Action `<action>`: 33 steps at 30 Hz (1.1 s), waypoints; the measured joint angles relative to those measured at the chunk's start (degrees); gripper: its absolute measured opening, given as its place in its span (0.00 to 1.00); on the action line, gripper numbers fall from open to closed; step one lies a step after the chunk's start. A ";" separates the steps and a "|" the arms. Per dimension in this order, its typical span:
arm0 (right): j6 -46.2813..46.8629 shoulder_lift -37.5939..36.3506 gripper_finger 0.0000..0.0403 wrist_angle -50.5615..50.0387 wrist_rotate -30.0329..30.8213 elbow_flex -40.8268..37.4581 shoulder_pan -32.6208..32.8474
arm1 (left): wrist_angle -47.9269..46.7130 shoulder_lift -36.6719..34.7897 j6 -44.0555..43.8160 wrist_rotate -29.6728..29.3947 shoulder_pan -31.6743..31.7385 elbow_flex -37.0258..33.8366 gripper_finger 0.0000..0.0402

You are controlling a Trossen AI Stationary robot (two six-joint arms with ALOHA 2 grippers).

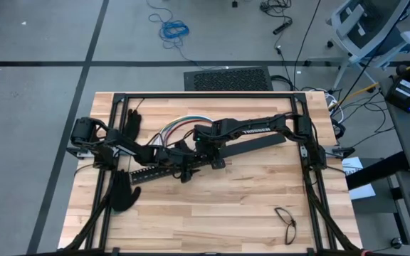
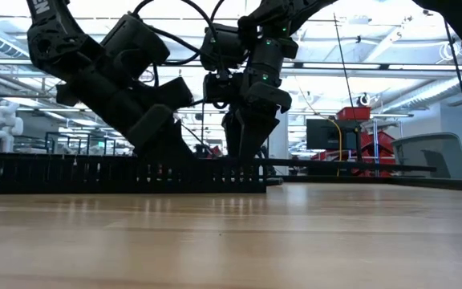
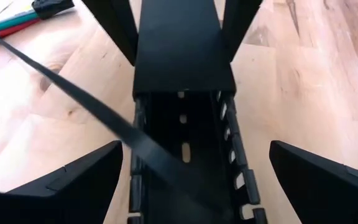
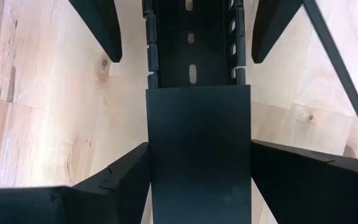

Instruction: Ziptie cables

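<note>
1. Wooden table [image 1: 212, 213] fills the middle of the high view; black frame around its edge.
2. Long black slotted channel [image 1: 212, 158] lying at a slant across the centre of the high view; flat cover piece [image 4: 197, 155] resting over part of it. Looks stiff and light. A task item.
3. Right gripper [image 4: 194, 165] low in the right wrist view, fingers part open against both sides of the cover, holding it. Left gripper [image 3: 191, 180] facing it from the other end, fingers wide apart astride the channel, nothing clamped.
4. Black gloves [image 1: 123, 190] at lower left and upper left of the high view.
5. Cables [image 1: 180, 128] looped just above centre in the high view; red and green ends at upper left of the left wrist view [image 3: 5, 28]. Likely soft, floppy, light; best gathered and pinched mid-bundle.
6. Ziptie [image 3: 86, 102] running diagonally from the cables at upper left toward lower centre of the left wrist view. Appears already wrapped round the bundle there. Thin, springy, probably slippery; take the free tail near its end.
</note>
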 joint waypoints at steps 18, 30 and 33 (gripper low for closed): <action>0.09 0.00 0.61 -0.07 0.01 -0.02 0.00 | -1.77 -3.20 4.41 -5.84 -0.02 0.06 1.00; -0.92 0.00 0.61 -0.09 0.03 -0.04 -0.02 | -4.55 -5.00 1.74 -2.56 0.72 0.00 1.00; -0.92 0.00 0.61 -0.04 0.03 -0.05 -0.02 | -3.22 -4.85 1.70 -2.65 0.88 0.07 1.00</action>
